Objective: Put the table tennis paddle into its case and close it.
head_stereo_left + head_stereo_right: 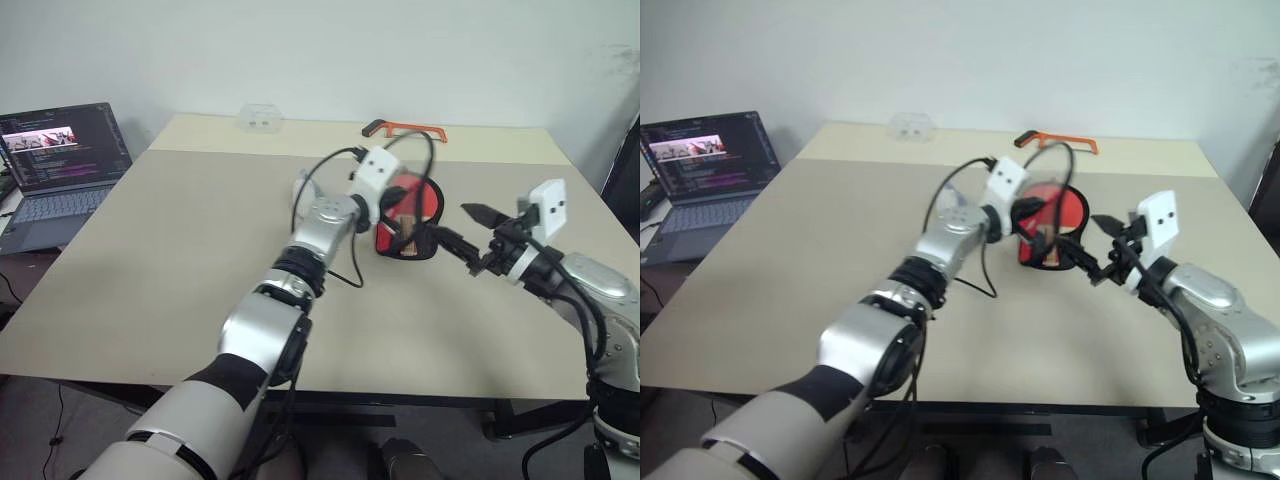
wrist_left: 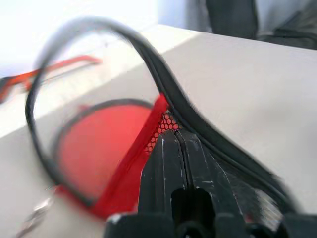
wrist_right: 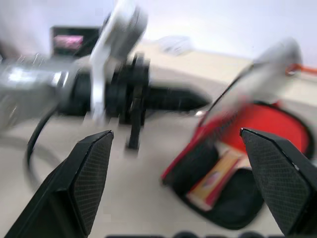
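Left gripper: two black fingers pressed together, pinched on the black edging of the red and black paddle-shaped soft zip case, whose loose flap arched up and away from the fingertips. The case lay on the middle of the pale beige table, directly ahead of this gripper and touching it. Inside the case lay the table tennis paddle: its red rubber blade sat deep in the pouch, and its light wooden handle with a red stripe pointed out toward the open end, over the black lining. Right gripper: black fingers spread wide, holding nothing, higher than the case and just beside it on the right, the tips apart from the fabric. Further out, an orange-handled hacksaw lay near the far edge of the table, well behind the case. A small clear plastic item sat at the far edge. An open dark laptop stood at the table's left.
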You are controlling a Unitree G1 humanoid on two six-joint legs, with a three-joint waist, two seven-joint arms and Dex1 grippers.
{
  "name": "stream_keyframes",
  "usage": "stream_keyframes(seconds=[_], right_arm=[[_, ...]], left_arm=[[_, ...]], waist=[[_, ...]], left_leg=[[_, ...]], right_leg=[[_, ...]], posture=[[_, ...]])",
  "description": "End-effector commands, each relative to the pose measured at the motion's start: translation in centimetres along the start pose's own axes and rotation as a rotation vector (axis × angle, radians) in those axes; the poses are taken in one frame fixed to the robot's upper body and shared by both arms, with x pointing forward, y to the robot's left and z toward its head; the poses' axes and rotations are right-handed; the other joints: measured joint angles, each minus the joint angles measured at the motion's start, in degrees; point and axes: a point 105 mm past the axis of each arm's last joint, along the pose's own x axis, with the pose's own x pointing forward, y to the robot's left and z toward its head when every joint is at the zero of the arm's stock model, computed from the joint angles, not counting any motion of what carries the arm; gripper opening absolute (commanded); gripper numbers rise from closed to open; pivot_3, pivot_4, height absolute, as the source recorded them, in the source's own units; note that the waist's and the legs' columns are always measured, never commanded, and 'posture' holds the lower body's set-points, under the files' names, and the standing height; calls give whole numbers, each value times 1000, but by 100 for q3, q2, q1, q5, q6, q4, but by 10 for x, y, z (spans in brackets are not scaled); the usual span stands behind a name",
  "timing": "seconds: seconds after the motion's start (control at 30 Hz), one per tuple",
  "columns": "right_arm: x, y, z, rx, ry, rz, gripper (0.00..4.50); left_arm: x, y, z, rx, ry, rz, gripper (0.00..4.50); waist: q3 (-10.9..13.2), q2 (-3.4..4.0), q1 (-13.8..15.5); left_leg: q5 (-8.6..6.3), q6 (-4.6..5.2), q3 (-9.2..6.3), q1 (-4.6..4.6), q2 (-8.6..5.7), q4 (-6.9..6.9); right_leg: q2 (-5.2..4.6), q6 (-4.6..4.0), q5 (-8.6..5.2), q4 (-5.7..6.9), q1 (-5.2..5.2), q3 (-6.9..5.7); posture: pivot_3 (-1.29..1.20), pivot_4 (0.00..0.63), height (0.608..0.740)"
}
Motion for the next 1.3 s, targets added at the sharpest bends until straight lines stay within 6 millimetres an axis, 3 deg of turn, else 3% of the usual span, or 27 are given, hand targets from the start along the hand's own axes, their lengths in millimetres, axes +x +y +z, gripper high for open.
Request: stream_keyframes(seconds=[0.03,0.1,0.17,0.27,0.43,0.63,0.9,1.07,1.3], right_arm=[[-9,-3,28,10,-99,-34,4500],[-11,-13,20,139,-87,-83,4500],[-9,-20,9,232,-60,-126,4500],[7,-46,-23,449,-2,-295,4500],[33,-53,-63,770,51,-349,4500],[41,-61,-87,917,94,-389,4500],[52,-47,-111,993,164,-347,4500],[67,-33,-124,1016,202,-311,4500],[92,-22,-122,1023,187,-268,4500]], left_arm=[[-9,21,7,-11,-27,58,12],[-28,46,15,-40,-71,57,12],[-42,59,18,-30,-90,31,12],[-73,71,15,-27,-104,-57,588],[-132,89,-1,-60,-88,-84,2316],[-180,87,-17,-91,-45,-95,4471],[-222,62,-32,-28,44,-159,4494],[-223,64,-35,-43,64,-114,4494],[-217,60,-33,-53,61,-99,4494]], waist=[[0,0,-69],[0,1,-147],[0,2,-214],[-5,10,-263],[-5,15,-265],[-3,18,-211],[-3,19,-184],[-3,19,-195],[-3,18,-316]], left_leg=[[0,0,0,2,1,-1],[0,0,-3,3,2,-2],[1,0,-5,9,4,-5],[2,-1,-6,13,5,-6],[4,-2,-1,10,5,-6],[3,-1,-2,1,5,-8],[3,-1,-1,6,7,-6],[4,1,-2,7,9,-3],[5,4,0,13,15,-3]], right_leg=[[1,0,0,3,-2,3],[4,-1,0,9,-4,3],[8,-5,2,14,-4,8],[6,-13,7,15,0,6],[-2,-15,8,15,4,0],[-5,-15,8,9,-1,-7],[-4,-16,8,13,0,-5],[-1,-15,8,11,0,-4],[5,-16,9,12,2,0]], posture=[[0,150,740],[0,150,740],[0,150,740],[0,150,740],[0,150,740],[0,150,740],[0,150,740],[0,150,740],[0,150,740]])
